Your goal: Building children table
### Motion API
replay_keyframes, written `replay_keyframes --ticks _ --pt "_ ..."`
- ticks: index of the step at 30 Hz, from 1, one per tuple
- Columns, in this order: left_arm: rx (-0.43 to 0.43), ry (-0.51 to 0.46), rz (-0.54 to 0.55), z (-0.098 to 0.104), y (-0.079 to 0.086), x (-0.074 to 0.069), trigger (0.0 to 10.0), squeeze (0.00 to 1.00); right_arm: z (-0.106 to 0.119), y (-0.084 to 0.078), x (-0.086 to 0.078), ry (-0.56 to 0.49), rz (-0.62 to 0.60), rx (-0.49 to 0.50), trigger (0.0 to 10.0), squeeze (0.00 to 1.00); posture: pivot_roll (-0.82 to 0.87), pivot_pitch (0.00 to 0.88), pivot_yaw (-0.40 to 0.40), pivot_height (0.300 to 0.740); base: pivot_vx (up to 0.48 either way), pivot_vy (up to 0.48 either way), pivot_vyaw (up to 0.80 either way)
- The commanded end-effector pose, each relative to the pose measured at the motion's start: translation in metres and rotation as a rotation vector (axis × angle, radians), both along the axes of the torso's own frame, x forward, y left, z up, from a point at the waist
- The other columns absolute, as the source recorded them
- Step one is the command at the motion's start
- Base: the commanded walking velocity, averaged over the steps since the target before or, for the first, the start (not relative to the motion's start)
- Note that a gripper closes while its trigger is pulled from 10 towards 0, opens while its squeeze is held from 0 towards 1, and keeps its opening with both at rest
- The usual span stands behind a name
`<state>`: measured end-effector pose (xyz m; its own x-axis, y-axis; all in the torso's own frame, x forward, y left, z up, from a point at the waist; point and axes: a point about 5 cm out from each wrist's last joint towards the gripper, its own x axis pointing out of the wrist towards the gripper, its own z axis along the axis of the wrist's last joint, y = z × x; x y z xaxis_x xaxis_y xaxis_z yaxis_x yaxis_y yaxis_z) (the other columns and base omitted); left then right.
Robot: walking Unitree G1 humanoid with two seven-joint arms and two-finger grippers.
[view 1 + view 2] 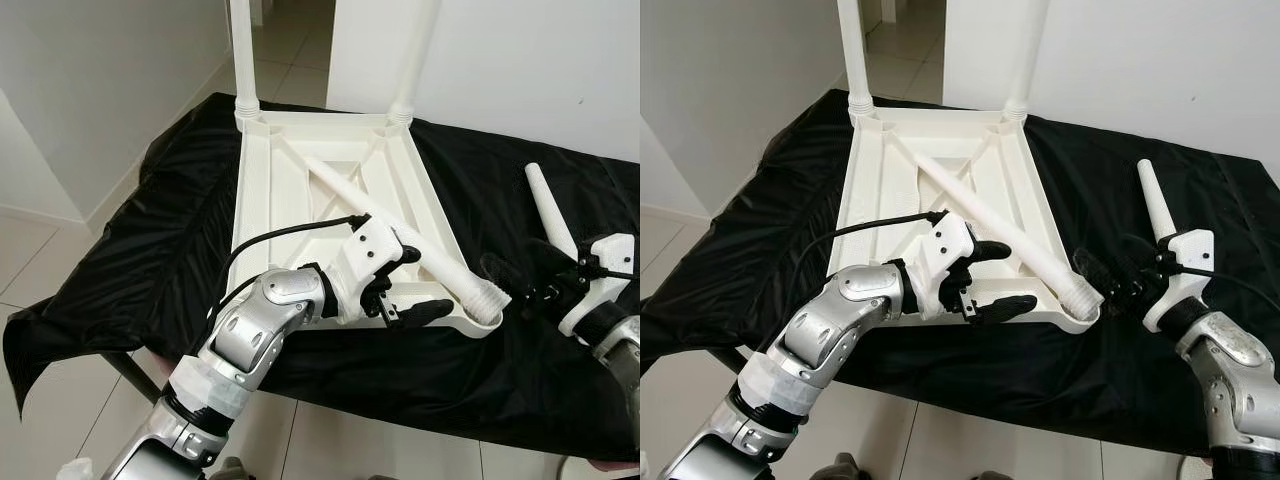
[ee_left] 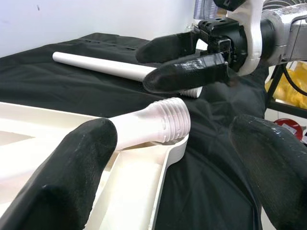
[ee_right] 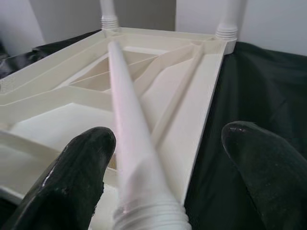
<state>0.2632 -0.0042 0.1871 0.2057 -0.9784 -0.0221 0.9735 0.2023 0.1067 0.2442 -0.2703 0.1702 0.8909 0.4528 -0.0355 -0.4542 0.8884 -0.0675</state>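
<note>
A white plastic child's table (image 1: 275, 190) lies upside down on a black-covered worktop. Two legs (image 1: 243, 55) stand screwed into its far corners. A loose white leg (image 1: 400, 235) lies diagonally across the underside, its threaded end (image 2: 170, 125) resting at the near right corner. My left gripper (image 1: 410, 285) is open at the table's near edge, just short of that end. My right gripper (image 1: 1110, 270) is open too, facing the threaded end from the right, with the leg (image 3: 129, 124) running away between its fingers. Another loose leg (image 1: 1155, 205) lies on the cloth behind the right gripper.
The black cloth (image 1: 150, 260) covers the worktop and hangs over its near and left edges. Tiled floor (image 1: 40, 270) lies to the left, and white walls stand behind. Something yellow (image 2: 292, 81) sits low beyond the right arm.
</note>
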Motion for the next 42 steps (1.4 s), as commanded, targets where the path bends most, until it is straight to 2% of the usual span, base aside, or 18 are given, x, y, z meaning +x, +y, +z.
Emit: replay_keyframes --ticks 1,3,8,15,18,20,24,28,29,33,42 --pt "-0.007 -0.002 -0.01 0.003 -0.001 -0.002 10.0 0.0 -0.007 0.009 -0.003 0.034 0.038 0.024 10.0 0.0 0.02 0.0 -0.039 0.74 0.0 0.0 0.0" --pt "-0.007 -0.002 -0.01 0.003 -0.001 -0.002 10.0 0.0 -0.007 0.009 -0.003 0.034 0.038 0.024 10.0 0.0 0.02 0.0 -0.039 0.74 0.0 0.0 0.0" --pt "-0.008 0.002 -0.007 0.003 -0.001 -0.003 10.0 0.0 -0.031 0.01 -0.013 0.119 0.013 0.04 10.0 0.0 0.02 0.0 -0.042 0.74 0.0 0.0 0.0" --pt "-0.007 0.001 -0.005 0.003 -0.001 -0.003 10.0 0.0 -0.044 0.007 -0.02 0.169 -0.012 0.035 10.0 0.0 0.02 0.0 -0.041 0.74 0.0 0.0 0.0" --pt "-0.008 0.002 -0.007 0.003 -0.001 -0.002 10.0 0.0 -0.058 0.004 -0.026 0.22 -0.039 0.02 10.0 0.0 0.02 0.0 -0.031 0.74 0.0 0.0 0.0" --pt "-0.006 0.001 -0.013 0.003 -0.001 -0.001 10.0 0.0 -0.067 0.004 -0.026 0.248 -0.054 -0.002 10.0 0.0 0.01 0.0 -0.027 0.74 0.0 0.0 0.0" --pt "-0.005 0.0 -0.015 0.003 -0.001 -0.001 10.0 0.0 -0.07 0.006 -0.025 0.255 -0.052 -0.006 10.0 0.0 0.01 0.0 -0.021 0.74 0.0 0.0 0.0" --pt "-0.003 0.0 -0.018 0.003 -0.002 -0.001 10.0 0.0 -0.072 0.01 -0.021 0.251 -0.042 -0.014 10.0 0.0 0.01 0.0 -0.017 0.74 0.0 0.0 0.0" --pt "-0.002 -0.004 -0.02 0.004 -0.002 0.0 10.0 0.0 -0.072 0.012 -0.013 0.236 -0.044 -0.015 10.0 0.0 0.02 0.0 -0.018 0.74 0.0 0.0 0.0" --pt "-0.003 -0.008 -0.02 0.005 -0.002 0.001 10.0 0.0 -0.069 0.016 -0.002 0.198 -0.049 -0.014 10.0 0.0 0.02 0.0 -0.019 0.74 0.0 0.0 0.0" --pt "-0.007 -0.016 -0.015 0.007 -0.002 0.002 10.0 0.0 -0.064 0.021 0.014 0.13 -0.051 -0.011 10.0 0.0 0.04 0.0 -0.022 0.74 0.0 0.0 0.0"
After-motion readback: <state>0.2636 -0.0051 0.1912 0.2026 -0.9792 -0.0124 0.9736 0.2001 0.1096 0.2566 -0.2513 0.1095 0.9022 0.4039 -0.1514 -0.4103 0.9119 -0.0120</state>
